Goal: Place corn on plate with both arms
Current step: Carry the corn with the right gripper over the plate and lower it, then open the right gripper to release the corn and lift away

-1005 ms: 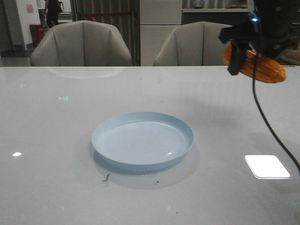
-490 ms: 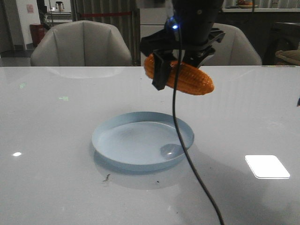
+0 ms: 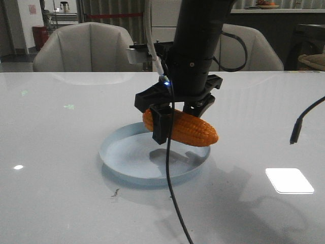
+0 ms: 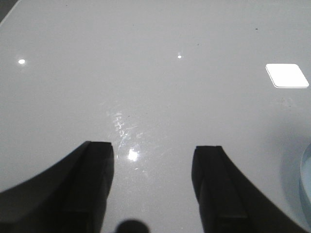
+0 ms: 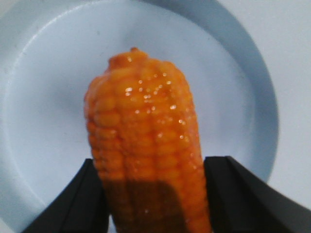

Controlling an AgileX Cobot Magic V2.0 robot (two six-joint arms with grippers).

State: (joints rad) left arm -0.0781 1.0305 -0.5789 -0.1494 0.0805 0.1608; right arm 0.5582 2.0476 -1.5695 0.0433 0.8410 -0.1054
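Note:
The orange corn (image 3: 189,130) hangs level just above the back half of the pale blue plate (image 3: 122,152), its tapered tip pointing right. My right gripper (image 3: 175,127) is shut on the cob's thicker half, coming down from above. In the right wrist view the corn (image 5: 146,141) sits clamped between the two dark fingers of the right gripper (image 5: 154,167), with the plate (image 5: 43,97) beneath it. My left gripper (image 4: 153,150) is open over bare white table, nothing between its fingers. A sliver of the plate (image 4: 307,189) shows at that view's edge. The front view does not show the left gripper.
A thin black cable (image 3: 170,198) drops from the right gripper across the plate's front. Another cable end (image 3: 298,127) hangs at the right. Two grey chairs (image 3: 89,48) stand behind the table. A small speck of debris (image 3: 116,192) lies before the plate.
My right gripper has carried the corn from the far right leftward and down, from well above the table to just over the plate.

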